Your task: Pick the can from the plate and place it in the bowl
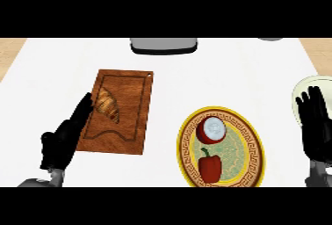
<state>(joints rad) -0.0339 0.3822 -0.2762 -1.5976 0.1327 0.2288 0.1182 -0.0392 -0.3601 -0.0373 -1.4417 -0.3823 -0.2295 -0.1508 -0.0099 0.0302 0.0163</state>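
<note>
A red can with a pale top stands on the upper part of a round plate with a yellow patterned rim. My right hand is open at the view's right edge, fingers straight and pointing away, well to the right of the can and apart from the plate. Its fingertips cover part of a pale bowl at the right edge. My left hand is open at the lower left, fingers straight, along the left edge of a cutting board.
A red bell pepper lies on the plate just below the can. A wooden cutting board with a croissant sits left of the plate. A grey object stands at the counter's far edge.
</note>
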